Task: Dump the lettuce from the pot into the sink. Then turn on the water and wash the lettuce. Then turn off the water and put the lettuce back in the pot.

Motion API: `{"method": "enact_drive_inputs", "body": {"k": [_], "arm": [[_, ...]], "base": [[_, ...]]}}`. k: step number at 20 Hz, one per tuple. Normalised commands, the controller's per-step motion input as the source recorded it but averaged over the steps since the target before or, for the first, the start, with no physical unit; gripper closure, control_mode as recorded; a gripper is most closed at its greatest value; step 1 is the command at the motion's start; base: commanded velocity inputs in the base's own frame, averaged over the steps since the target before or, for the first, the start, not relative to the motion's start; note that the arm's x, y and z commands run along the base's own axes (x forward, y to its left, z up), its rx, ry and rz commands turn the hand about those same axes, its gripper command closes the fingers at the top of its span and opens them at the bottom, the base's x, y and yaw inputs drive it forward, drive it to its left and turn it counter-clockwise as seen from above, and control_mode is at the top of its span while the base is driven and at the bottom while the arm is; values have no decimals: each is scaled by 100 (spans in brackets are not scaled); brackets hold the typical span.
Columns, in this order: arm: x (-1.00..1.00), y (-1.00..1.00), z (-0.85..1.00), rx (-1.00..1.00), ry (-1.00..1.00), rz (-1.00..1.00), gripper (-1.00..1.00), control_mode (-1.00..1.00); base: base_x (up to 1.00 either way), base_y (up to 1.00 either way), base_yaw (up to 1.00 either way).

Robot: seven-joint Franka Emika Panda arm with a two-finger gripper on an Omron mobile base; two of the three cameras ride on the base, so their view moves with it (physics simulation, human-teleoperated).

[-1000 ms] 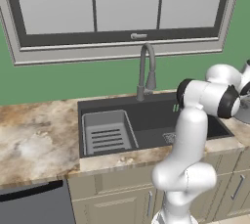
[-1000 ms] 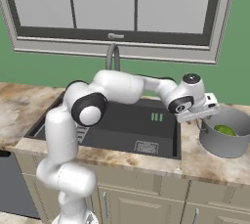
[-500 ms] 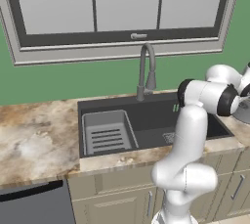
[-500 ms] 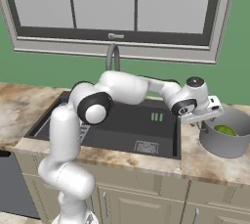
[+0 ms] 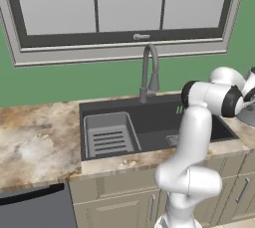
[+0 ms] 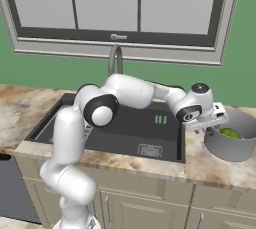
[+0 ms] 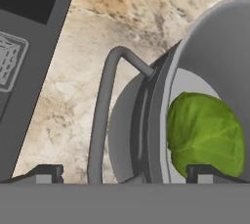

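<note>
The silver-grey pot stands on the counter right of the sink, with the green lettuce inside it. My gripper hovers at the pot's left rim, open. In the hand view the pot's wall and its dark looped handle lie close below, and the lettuce rests on the pot's floor. My gripper straddles handle and rim: one fingertip stands outside the handle, the other over the lettuce. Nothing is held. The pot also shows at the left base view's right edge.
A tall gooseneck faucet rises behind the sink. A light-grey slotted rack sits in the basin's left half, and a square drain grate lies in its floor. Marbled counter runs on both sides, under a window.
The hand has moved a little right and down, closer to the pot's rim and handle. Its jaws have stayed open. Pot and lettuce have not moved.
</note>
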Motion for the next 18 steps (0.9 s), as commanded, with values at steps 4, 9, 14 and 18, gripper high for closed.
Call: {"method": "enact_drive_inputs", "body": {"k": [4,9,14,18], "arm": [[12,0,-32,0,3,0,-100,-100],[16,0,-33,0,1,0,-100,-100],[21,0,-35,0,3,0,-100,-100],[2,0,-30,0,4,0,100,-100]], "base": [[0,0,0],[0,0,0],[0,0,0],[0,0,0]]}}
